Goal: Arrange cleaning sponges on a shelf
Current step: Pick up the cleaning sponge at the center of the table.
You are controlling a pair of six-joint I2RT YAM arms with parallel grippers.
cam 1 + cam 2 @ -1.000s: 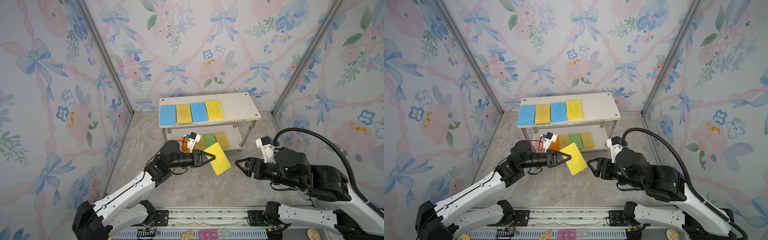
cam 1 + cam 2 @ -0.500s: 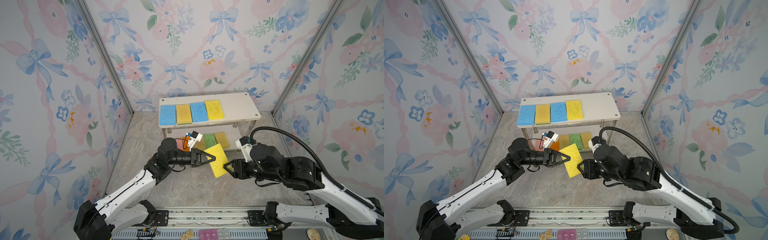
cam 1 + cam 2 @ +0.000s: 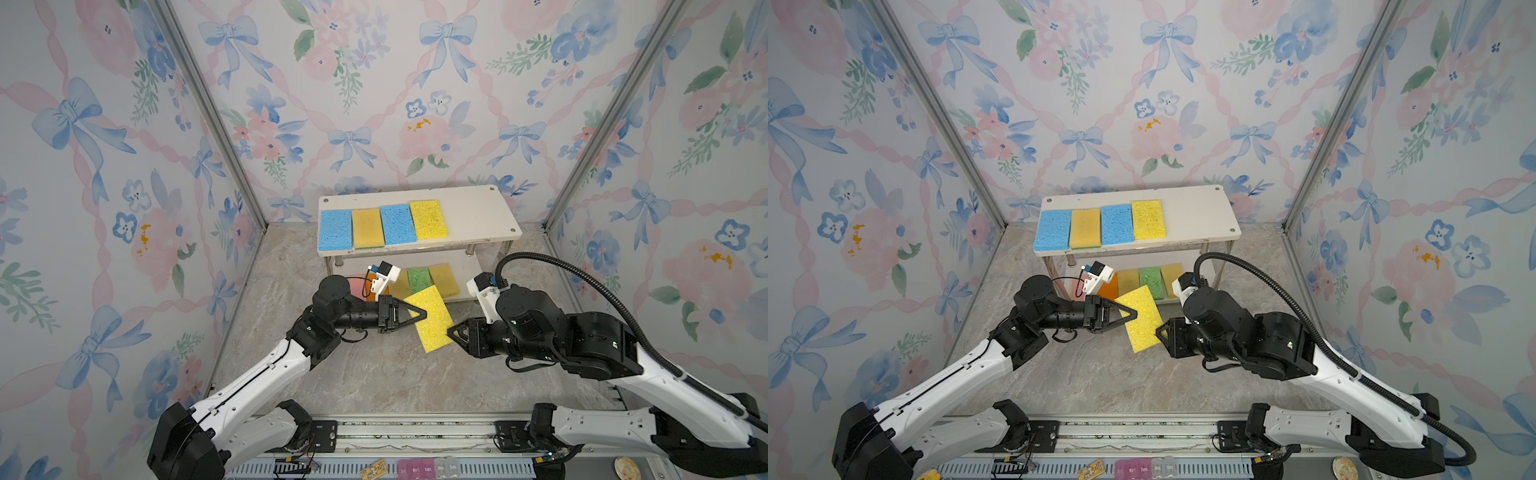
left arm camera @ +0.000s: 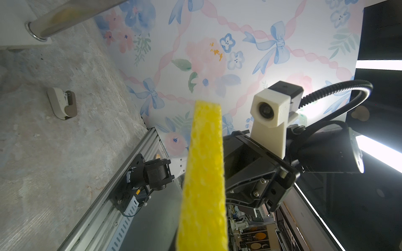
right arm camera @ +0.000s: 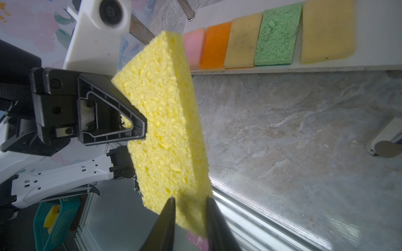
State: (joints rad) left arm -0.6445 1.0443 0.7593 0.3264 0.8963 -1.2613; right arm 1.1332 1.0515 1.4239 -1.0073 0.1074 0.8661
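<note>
A bright yellow sponge [image 3: 430, 318] [image 3: 1142, 320] hangs tilted above the floor in front of the shelf [image 3: 478, 216] [image 3: 1196, 216]. My left gripper [image 3: 424, 314] [image 3: 1133, 314] is shut on its left long edge. My right gripper [image 3: 449, 332] [image 3: 1158, 330] [image 5: 189, 197] pinches its near right corner, a finger on each face. The top board carries blue, mustard, blue and bright yellow sponges in a row. The lower board holds pink [image 5: 194, 47], orange [image 5: 215, 45], mustard [image 5: 243, 41], green [image 5: 278, 34] and mustard [image 5: 328, 30] sponges. The left wrist view shows the held sponge [image 4: 204, 173] edge-on, not my own fingers.
A small grey and white clip [image 4: 63, 105] [image 5: 385, 139] lies on the marble floor in front of the shelf's right end. Flowered walls close in three sides. A metal rail [image 3: 395, 432] runs along the front edge. A teal basket [image 5: 56, 219] sits beyond the rail.
My right arm has come in from the right and its jaws have narrowed onto the sponge's near corner. The left gripper has kept its hold and barely shifted.
</note>
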